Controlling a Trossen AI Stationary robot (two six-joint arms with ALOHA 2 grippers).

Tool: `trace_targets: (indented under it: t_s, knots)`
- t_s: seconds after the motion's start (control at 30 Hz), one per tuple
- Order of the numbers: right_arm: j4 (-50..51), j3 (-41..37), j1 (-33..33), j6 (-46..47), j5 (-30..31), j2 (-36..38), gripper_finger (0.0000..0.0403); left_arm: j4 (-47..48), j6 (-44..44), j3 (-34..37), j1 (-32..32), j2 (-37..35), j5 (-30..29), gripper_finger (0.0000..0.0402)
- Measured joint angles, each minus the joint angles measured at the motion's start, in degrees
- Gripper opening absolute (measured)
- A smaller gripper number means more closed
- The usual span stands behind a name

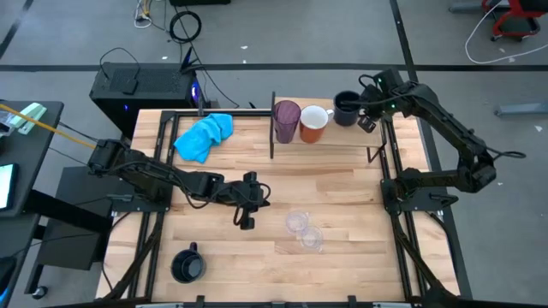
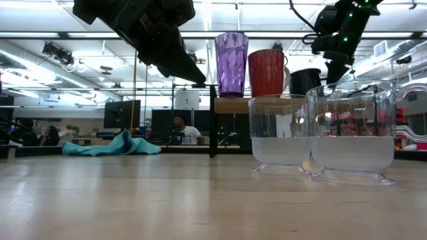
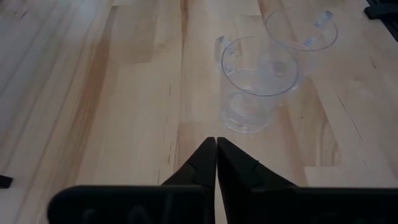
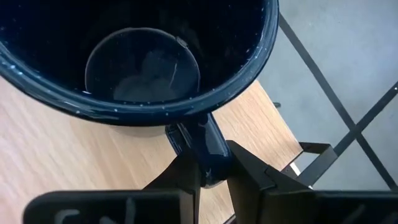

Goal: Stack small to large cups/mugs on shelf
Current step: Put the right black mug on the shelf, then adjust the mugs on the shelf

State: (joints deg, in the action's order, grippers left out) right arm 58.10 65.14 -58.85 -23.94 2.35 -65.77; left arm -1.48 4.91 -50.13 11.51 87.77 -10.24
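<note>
While the black mug (image 1: pixel 346 109) stands on the shelf (image 1: pixel 342 137) at the far edge of the tabletop (image 1: pixel 342 188), its handle is clamped between the fingers of the right end effector (image 4: pixel 211 165). On the same shelf, the orange mug (image 1: pixel 312 124) is positioned just beside the black mug, and the purple tumbler (image 1: pixel 286 121) just beside the orange mug. The left end effector (image 1: pixel 247 224) is held clenched and empty above the middle of the tabletop, near two clear plastic cups (image 1: pixel 302 229) that are placed touching each other. A second black mug (image 1: pixel 186 265) is located at the near left of the tabletop. A blue cloth (image 1: pixel 204 137) is laid at the far left, beside the shelf.
</note>
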Motion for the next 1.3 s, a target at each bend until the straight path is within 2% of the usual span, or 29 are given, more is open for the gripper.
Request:
trace_targets:
  t_s: [0.2, 0.47, 0.83, 1.03, 1.3]
  knots:
    - [1.34, 0.00, 0.02, -0.71, 0.14, 1.64, 0.0067, 0.01, 0.25, 0.00, 0.00, 0.00, 0.00, 0.0012]
    - [2.51, 0.00, 0.05, 0.08, 0.15, 2.21, 0.0099, 0.02, 0.45, 0.00, 0.00, 0.00, 0.00, 0.0024]
    - [3.52, 0.01, 0.13, 1.45, 0.15, 1.51, 0.0122, 0.04, 0.46, 0.00, 0.00, 0.01, 0.00, 0.0013]
    - [6.75, 2.03, 0.44, 1.75, -0.05, 2.74, 0.0134, 0.06, 0.43, 0.00, 0.00, 0.02, 0.00, 0.0024]
    - [8.52, 7.11, 3.97, 3.44, 0.74, 3.88, 0.0157, 0.04, 0.46, 0.00, -0.02, 0.02, 0.00, 0.0023]
